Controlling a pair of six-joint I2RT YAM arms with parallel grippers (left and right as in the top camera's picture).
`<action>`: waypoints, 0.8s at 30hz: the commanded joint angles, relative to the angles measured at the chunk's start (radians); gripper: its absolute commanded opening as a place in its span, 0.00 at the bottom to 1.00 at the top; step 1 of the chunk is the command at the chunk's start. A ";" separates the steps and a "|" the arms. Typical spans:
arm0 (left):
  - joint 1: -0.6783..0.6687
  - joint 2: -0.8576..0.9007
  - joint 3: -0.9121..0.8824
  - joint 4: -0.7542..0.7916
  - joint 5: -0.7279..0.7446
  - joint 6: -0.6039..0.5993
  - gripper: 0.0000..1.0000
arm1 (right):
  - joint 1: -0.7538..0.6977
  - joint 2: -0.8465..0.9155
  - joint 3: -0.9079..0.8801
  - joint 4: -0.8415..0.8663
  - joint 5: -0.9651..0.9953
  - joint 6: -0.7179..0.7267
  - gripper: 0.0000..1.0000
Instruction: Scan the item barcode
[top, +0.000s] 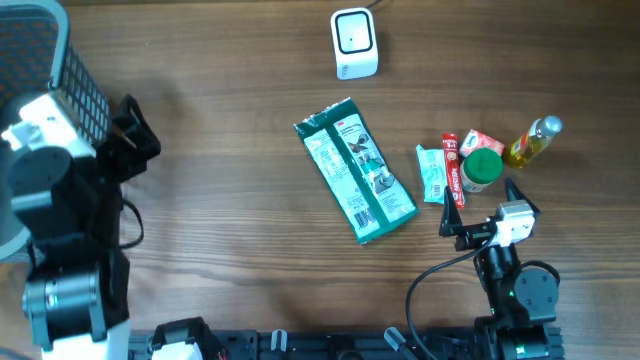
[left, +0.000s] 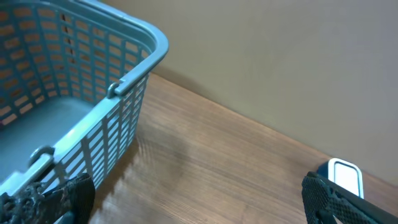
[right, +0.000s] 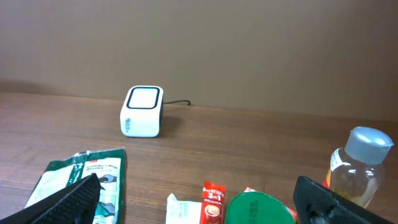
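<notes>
The white barcode scanner stands at the back of the table, its window facing up; it also shows in the right wrist view as a white box. A large green packet lies flat mid-table. Beside it are a pale green sachet, a red coffee stick, a green-lidded jar and a small bottle. My right gripper hangs open just in front of the jar, holding nothing. Far to the left, my left gripper is open and empty beside the basket.
A blue-grey slatted basket fills the back left corner, and its rim is close to my left fingers. A small pink packet lies behind the jar. The scanner's cable runs off the back edge.
</notes>
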 joint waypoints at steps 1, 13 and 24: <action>-0.063 -0.123 -0.027 -0.010 -0.005 0.009 1.00 | -0.005 -0.005 -0.001 0.002 -0.016 -0.013 1.00; -0.114 -0.634 -0.274 -0.005 0.008 -0.061 1.00 | -0.005 -0.005 -0.001 0.002 -0.016 -0.013 1.00; -0.121 -0.828 -0.677 0.651 0.093 -0.108 1.00 | -0.005 -0.005 -0.001 0.002 -0.016 -0.013 1.00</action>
